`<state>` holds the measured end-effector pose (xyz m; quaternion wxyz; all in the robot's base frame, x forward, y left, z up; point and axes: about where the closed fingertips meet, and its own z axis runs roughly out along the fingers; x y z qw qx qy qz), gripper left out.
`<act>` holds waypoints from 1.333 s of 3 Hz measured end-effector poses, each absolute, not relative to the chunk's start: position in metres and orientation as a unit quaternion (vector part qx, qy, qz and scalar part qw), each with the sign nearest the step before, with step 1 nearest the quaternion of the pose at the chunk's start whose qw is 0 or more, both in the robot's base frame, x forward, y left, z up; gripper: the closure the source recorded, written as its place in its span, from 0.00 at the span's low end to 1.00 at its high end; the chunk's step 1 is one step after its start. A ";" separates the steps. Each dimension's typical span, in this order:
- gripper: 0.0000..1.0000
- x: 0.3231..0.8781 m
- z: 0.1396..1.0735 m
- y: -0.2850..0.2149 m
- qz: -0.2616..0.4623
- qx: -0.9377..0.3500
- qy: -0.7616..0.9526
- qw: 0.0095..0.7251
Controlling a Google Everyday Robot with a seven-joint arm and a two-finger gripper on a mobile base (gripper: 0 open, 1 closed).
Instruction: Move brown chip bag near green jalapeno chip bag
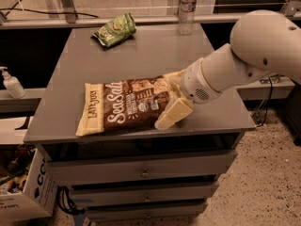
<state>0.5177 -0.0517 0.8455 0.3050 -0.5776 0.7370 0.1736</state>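
Brown chip bag (127,103) rt end touched by fingers (175,113).

We seem to be in a lab or workshop. A grey metal cabinet (141,173) with shallow drawers serves as the bench, standing on a speckled hard floor (263,192). At 8 o'clock sits a cardboard box (23,197), at 9 o'clock a pump bottle (11,84), and at 3 o'clock loose cables (269,98). The robot's gripper (164,100) sits at the cabinet top's centre-right, toward 4 o'clock.
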 end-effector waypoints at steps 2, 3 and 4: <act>0.62 0.513 0.850 -0.060 0.184 -0.557 0.747 0.314; 0.87 0.518 0.862 -0.066 0.182 -0.542 0.751 0.331; 1.00 0.538 0.893 -0.068 0.183 -0.506 0.756 0.374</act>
